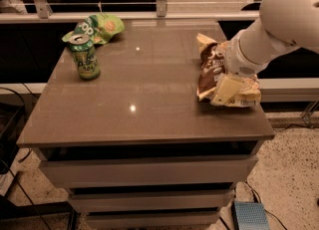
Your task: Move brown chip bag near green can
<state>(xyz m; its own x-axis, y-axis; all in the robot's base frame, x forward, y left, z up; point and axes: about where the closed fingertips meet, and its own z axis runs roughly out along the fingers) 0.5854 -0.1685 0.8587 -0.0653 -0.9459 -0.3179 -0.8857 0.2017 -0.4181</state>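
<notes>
The brown chip bag (209, 68) lies on the right side of the table, brown front up with pale yellow edges. My gripper (225, 89) is down on the bag's near right part, at the end of the white arm (269, 30) that comes in from the upper right. The arm hides part of the bag. The green can (85, 58) stands upright at the far left of the table, well apart from the bag.
A green chip bag (98, 27) lies just behind the can at the table's far left corner. The grey table top (144, 104) has drawers below. A railing runs behind the table. The table's right edge is close to the brown bag.
</notes>
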